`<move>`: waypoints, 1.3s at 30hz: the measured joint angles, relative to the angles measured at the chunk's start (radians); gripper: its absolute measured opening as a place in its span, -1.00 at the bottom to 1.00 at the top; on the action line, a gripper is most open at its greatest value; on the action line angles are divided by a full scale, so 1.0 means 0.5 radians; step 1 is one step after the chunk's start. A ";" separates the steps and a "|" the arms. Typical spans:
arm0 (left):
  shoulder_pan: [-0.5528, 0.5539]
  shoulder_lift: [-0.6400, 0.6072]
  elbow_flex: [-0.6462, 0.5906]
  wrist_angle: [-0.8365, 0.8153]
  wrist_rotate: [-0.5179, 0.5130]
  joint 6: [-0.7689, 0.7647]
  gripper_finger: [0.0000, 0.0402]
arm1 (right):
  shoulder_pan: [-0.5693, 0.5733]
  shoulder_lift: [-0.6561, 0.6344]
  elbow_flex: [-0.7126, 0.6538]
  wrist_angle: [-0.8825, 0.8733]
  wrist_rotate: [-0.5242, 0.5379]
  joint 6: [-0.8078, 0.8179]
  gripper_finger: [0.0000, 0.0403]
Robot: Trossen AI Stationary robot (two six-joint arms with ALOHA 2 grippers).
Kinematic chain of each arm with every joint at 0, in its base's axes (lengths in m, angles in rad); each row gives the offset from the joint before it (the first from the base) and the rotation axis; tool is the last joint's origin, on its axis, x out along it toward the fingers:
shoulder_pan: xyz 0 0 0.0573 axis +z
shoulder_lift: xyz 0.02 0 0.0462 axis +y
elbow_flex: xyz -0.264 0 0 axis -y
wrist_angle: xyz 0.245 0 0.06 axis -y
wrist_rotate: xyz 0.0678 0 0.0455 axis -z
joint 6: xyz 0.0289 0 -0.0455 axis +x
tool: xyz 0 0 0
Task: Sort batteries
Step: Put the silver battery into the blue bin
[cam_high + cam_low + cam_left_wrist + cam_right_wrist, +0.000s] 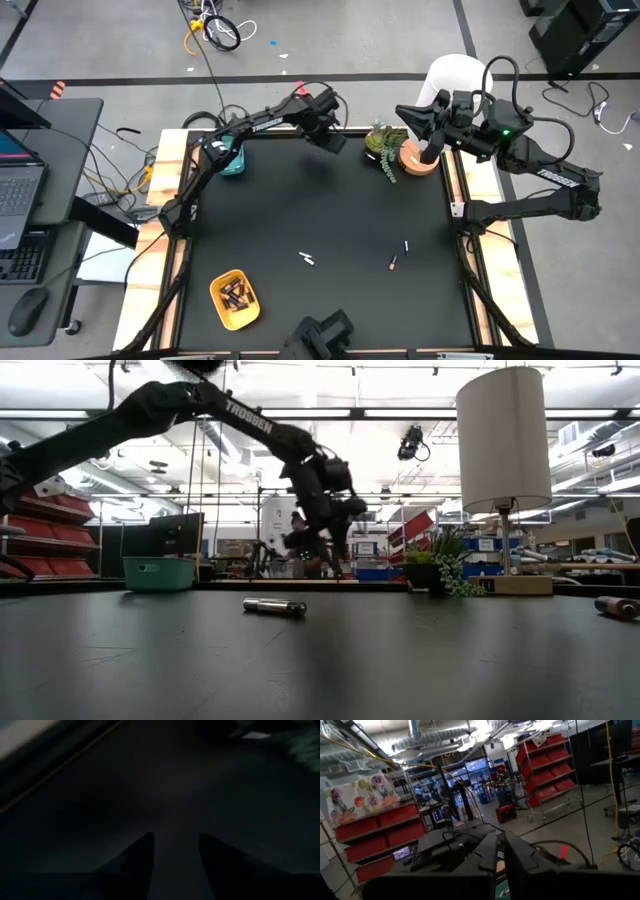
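Looking down, I see my left end effector (333, 140) hovering released above the worktop's (300, 210) far edge, my right end effector (408, 113) clenched on nothing by the far right corner, four batteries (308, 259) loose toward the near edge, and more in the yellow tray (220, 310) at the near left corner.

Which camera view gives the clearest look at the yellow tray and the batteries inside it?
The high view: it looks straight down into the yellow tray near the table's front left, showing several dark batteries lying inside. The low view and both wrist views do not show the tray at all.
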 joint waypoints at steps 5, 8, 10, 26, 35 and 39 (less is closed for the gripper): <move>-0.123 -0.004 0.133 0.030 -0.019 0.085 -0.14 | 0.000 0.000 0.001 -0.107 0.000 0.023 -0.89; -0.196 -0.005 0.137 0.104 -0.016 -0.006 -0.13 | 0.000 0.003 0.001 -0.200 0.000 0.057 -0.89; -0.244 -0.005 0.136 0.188 -0.025 -0.015 -0.10 | 0.000 0.004 0.001 -0.247 0.001 0.113 -0.89; -0.503 0.167 0.134 0.848 -0.601 -0.379 0.71 | 0.024 -0.051 0.001 -0.269 -0.006 0.234 -0.89; -0.629 0.317 0.134 1.047 -1.040 -0.391 0.64 | 0.051 -0.085 0.001 -0.337 -0.033 0.265 -0.89; -0.591 0.422 0.134 1.080 -1.012 -0.453 0.63 | 0.059 -0.118 0.001 -0.349 -0.055 0.271 -0.89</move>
